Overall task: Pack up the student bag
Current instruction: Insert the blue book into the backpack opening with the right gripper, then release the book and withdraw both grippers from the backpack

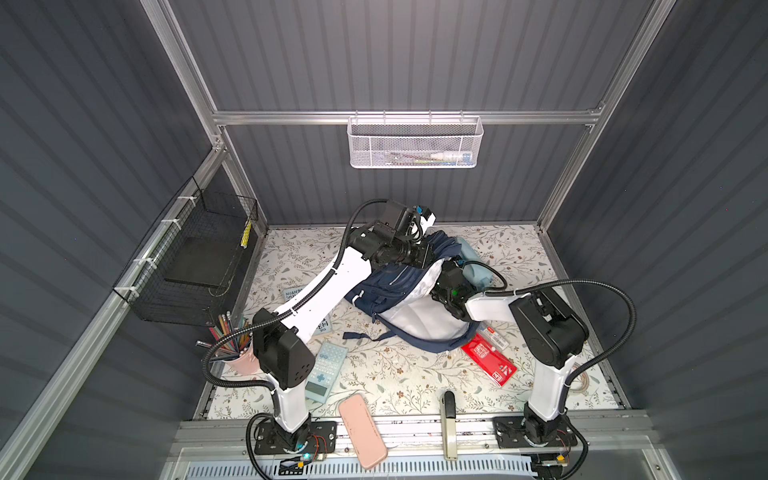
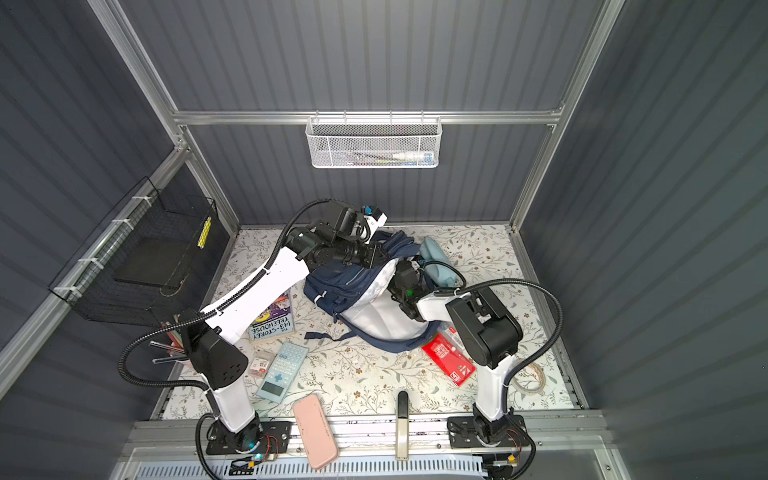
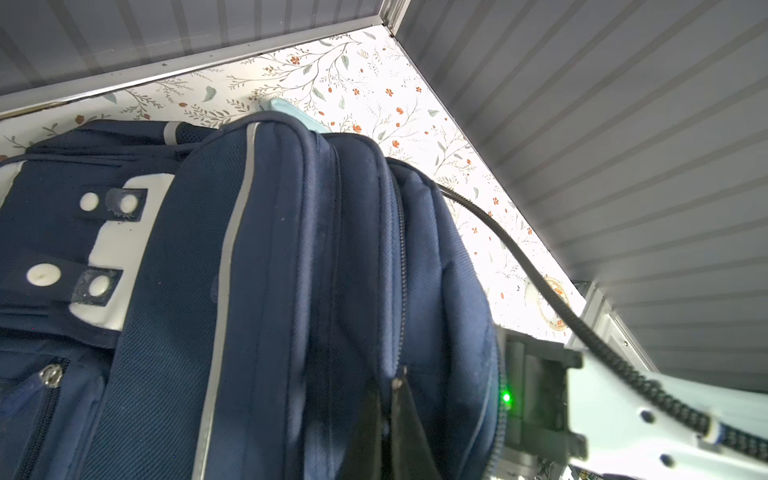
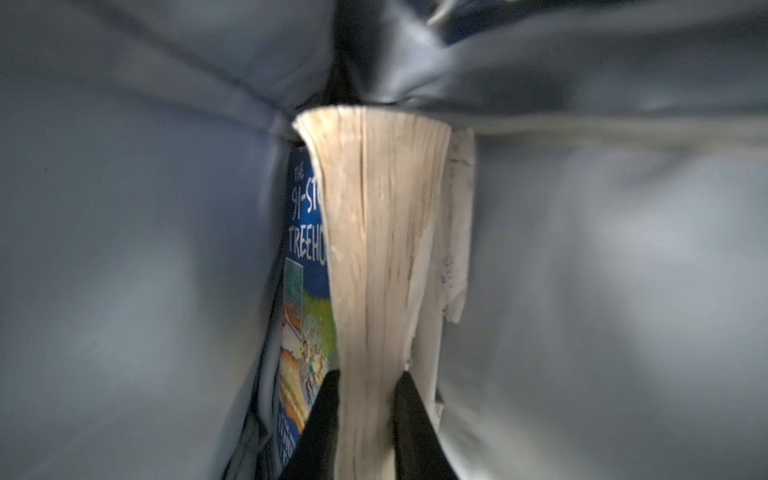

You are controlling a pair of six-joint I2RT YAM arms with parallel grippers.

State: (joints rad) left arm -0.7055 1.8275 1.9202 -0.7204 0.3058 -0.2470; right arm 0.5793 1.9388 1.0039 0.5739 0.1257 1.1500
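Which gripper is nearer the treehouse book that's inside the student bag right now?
Right. The right gripper is inside the student bag, its jaws shut on the book at its page edge. The left gripper is outside, pinching the bag's zipper rim.

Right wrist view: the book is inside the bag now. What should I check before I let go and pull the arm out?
1. Right gripper shut on the book: ok, both fingers clamp its page edge.
2. Book inside the bag: ok, grey lining on both sides.
3. Book down at the bottom: cannot tell, its far end meets a dark fold.
4. Left gripper holding the bag's mouth up: ok, shut on the fabric by the zip.
5. Loose sheet beside the book clear of the fingers: cannot tell.
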